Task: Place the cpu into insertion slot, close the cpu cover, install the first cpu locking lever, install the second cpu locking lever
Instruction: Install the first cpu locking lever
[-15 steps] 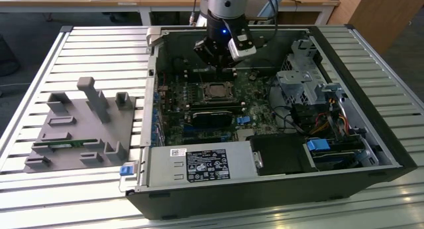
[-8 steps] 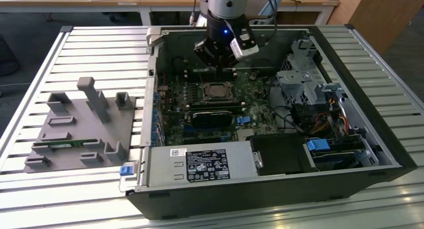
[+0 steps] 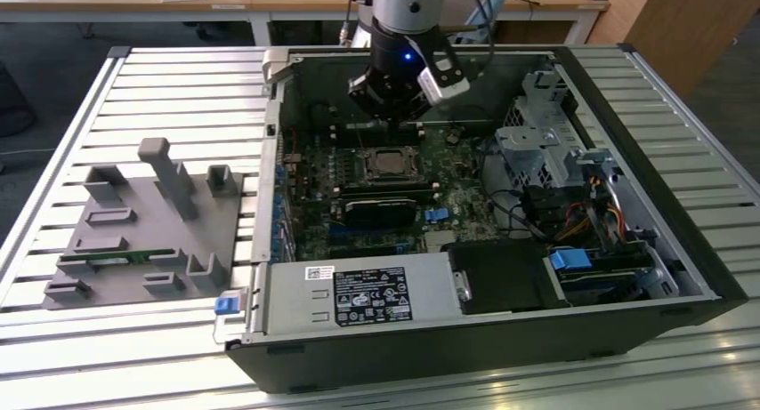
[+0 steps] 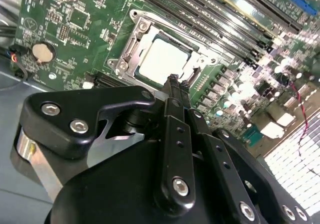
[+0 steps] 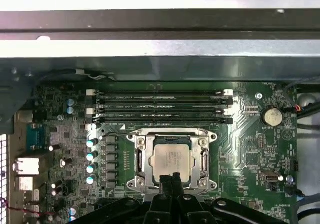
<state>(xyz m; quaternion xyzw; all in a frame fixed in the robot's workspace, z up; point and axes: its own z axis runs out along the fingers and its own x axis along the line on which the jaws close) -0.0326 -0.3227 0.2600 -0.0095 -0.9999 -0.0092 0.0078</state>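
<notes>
The gripper, fingers pinched together on nothing, is hovering just beside the insertion slot, where the cpu is sitting, framed by the cpu cover.

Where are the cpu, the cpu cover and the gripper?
cpu (image 5: 171, 159), first wrist view, centre of its metal top.
cpu cover (image 5: 143, 158), first wrist view, one side bar of the frame.
gripper (image 5: 171, 176), first wrist view, between its closed fingertips.

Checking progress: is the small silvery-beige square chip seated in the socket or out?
In: the silvery-beige square chip lies flat within the silvery metal frame.
</notes>
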